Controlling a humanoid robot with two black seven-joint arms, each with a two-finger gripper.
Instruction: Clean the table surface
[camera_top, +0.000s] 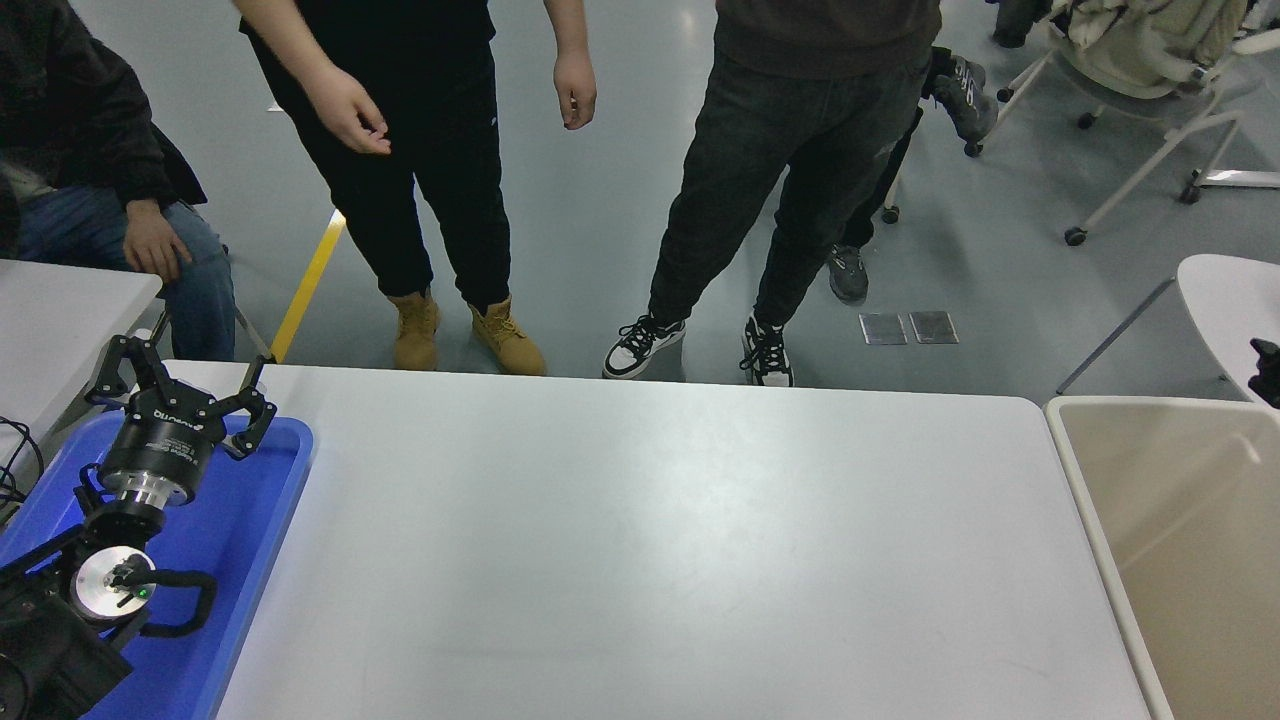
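– What is the floor like?
– It is grey and smooth, and a bright patch of light shines on it near the top. A yellow line runs across it on the left.
– Any furniture?
– A white chair on wheels stands at the top right with pale cloth piled on it. Two small metal plates are set flat in the floor near it.
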